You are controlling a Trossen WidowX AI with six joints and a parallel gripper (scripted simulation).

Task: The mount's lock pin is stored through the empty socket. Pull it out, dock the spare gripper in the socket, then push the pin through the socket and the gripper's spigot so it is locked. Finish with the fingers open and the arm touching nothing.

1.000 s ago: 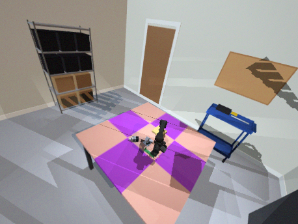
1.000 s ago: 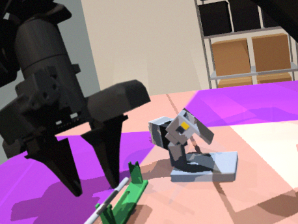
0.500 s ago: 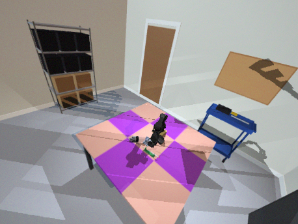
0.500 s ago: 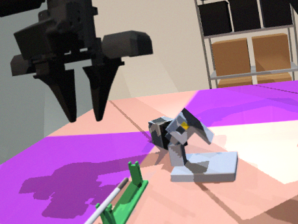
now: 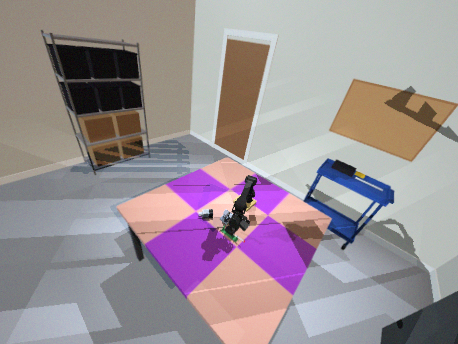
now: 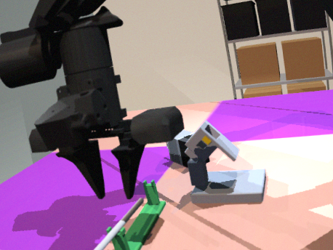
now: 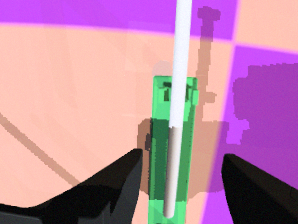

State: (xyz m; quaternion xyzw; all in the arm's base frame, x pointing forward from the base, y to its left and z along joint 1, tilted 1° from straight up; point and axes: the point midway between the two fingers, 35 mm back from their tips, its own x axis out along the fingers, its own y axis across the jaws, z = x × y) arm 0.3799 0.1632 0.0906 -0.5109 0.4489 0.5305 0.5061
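Observation:
The lock pin (image 6: pixel 115 232) (image 7: pixel 180 65), a thin white rod with a greyer end stretch, lies along the green cradle (image 6: pixel 145 219) (image 7: pixel 160 111). Its head is outside the close views. My gripper (image 6: pixel 115 198) (image 7: pixel 182 160) is open, pointing down. In the wrist view its fingers stand on either side of the pin's grey end, touching nothing that I can see; in the exterior view the tips are above and behind the cradle. The mount (image 6: pixel 251 185) has a grey base, a dark post and a tilted grey head; no pin shows in it. The spare gripper (image 5: pixel 205 214) (image 6: pixel 175 149), grey and black, lies behind the mount.
The cradle's upright green forks stand close to my fingertips. The mount is to the right of them in the exterior view. A yellow item (image 5: pixel 251 203) is near the arm's base. A blue cart (image 5: pixel 350 185) and a shelf rack (image 5: pixel 100 80) stand away from the table.

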